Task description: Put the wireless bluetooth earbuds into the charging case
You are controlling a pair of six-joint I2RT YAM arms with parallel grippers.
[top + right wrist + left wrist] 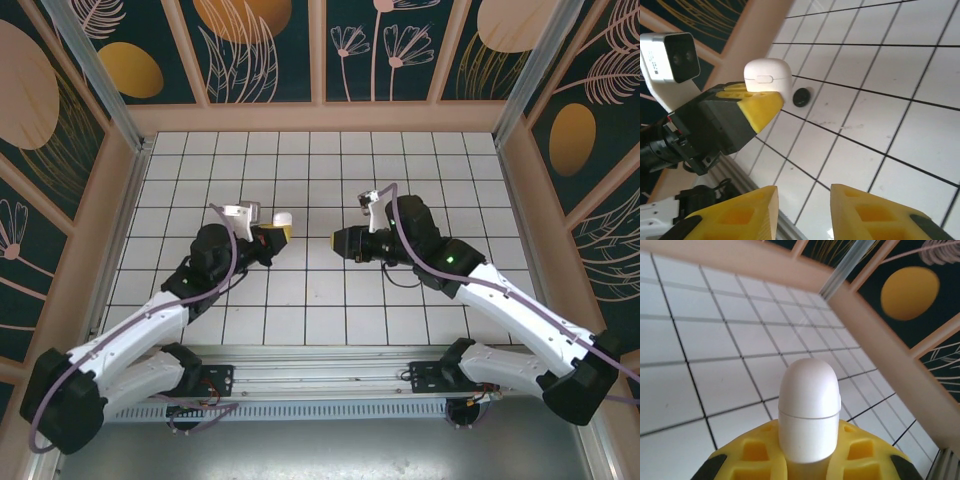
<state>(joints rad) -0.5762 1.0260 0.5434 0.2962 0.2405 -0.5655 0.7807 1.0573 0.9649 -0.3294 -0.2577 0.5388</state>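
Case [767,75] up front, white, lid shut, and my left tool [280,232] is pinching its lower half between the yellow fingers [760,105], the rounded top poking out past the tips. One black earbud [801,96] lies on the white tiled worktop [330,170], seen just past the case from my right wrist. My right tool [802,210] faces the left one across a gap near the middle of the worktop, fingers spread, nothing between them. Both arms reach in from the near edge, angled toward each other.
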